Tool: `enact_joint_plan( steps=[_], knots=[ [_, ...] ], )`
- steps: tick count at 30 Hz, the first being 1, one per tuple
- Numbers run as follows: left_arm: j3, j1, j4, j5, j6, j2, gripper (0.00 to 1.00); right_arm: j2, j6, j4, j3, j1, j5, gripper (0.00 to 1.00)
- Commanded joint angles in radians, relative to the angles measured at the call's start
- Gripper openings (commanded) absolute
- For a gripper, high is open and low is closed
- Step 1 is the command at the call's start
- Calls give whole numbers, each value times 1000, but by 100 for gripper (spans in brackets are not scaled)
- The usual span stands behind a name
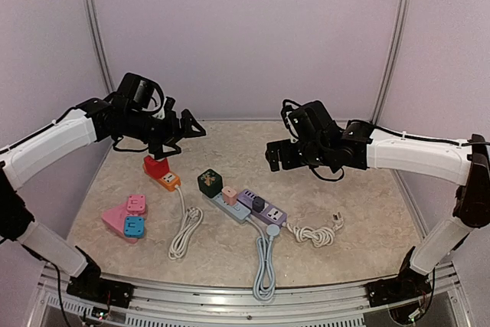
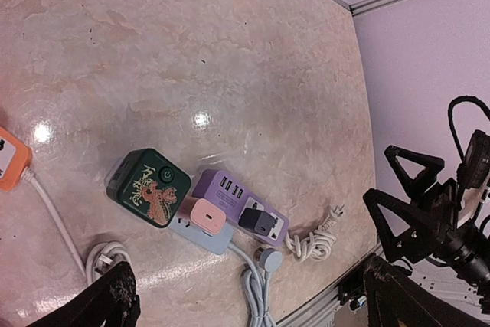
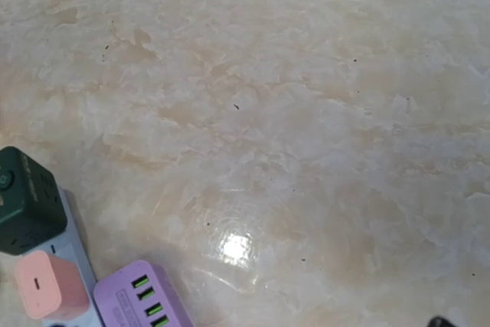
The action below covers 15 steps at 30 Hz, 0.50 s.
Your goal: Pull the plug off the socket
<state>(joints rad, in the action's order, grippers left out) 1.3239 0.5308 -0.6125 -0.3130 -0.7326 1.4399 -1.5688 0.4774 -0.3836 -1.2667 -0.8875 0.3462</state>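
We locate the pink square plug point(image 1: 229, 194) seated in the pale blue power strip point(image 1: 238, 211), mid-table, its long axis left-to-right. It lies below and between the grippers. The right gripper point(image 1: 273, 155), open though how far is indiscernible, hangs nearer, and the left gripper point(image 1: 184, 122) has its fingers spread wide.

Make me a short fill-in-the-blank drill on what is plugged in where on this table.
1. The dark plug sits in the ___ power strip.
2. The pink plug stands right beside a ___ cube socket.
3. The orange strip lies nearest the claw of the ___ arm.

Missing words: purple; green; left.
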Motion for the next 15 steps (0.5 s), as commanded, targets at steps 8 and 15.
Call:
enact_joint_plan(
  steps=[8,15],
  knots=[
    [-43,5,20,21,-2,-39,99,-49,-42,-54,-36,-11,-32,100],
    [-80,0,23,28,-6,-58,99,-176,-94,-119,-129,-63,-89,100]
  ],
)
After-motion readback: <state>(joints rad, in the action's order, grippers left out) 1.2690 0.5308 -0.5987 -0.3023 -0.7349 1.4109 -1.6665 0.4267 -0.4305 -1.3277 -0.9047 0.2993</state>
